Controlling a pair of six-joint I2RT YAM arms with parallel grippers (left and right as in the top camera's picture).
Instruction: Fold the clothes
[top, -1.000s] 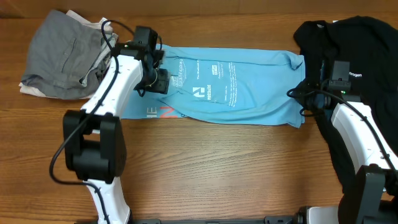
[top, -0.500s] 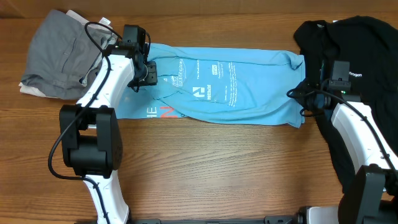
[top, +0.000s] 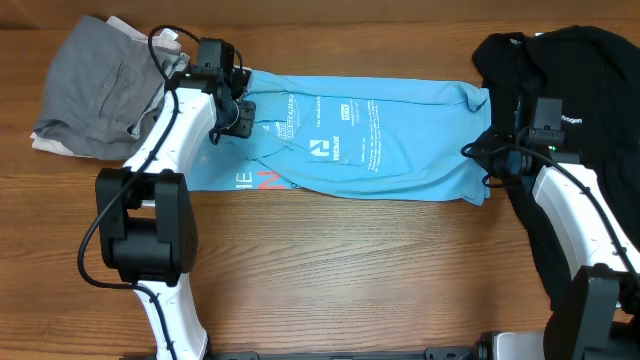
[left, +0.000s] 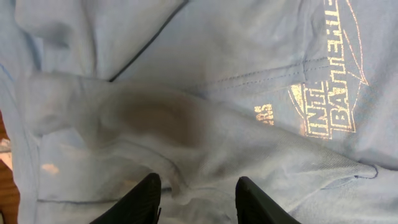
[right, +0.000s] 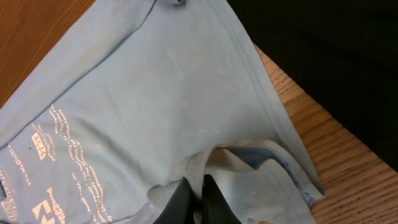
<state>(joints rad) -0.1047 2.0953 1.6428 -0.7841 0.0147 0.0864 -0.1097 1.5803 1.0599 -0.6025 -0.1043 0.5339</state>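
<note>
I hold the light blue cotton T-shirt (top: 400, 150) slack, right claw (right: 198, 190) clamped on its hem. The left claw (left: 198, 186) straddles a fold; whether it grips, I cannot tell.

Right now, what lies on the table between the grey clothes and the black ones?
The light blue T-shirt, laid out lengthwise between the grey clothes and the black clothes, as the overhead view shows.

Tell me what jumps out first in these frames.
A light blue T-shirt lies stretched across the table's middle, the right hand pinching its right-end hem. The left hand is down on its left end, beside a gray garment; a black garment sits far right.
</note>
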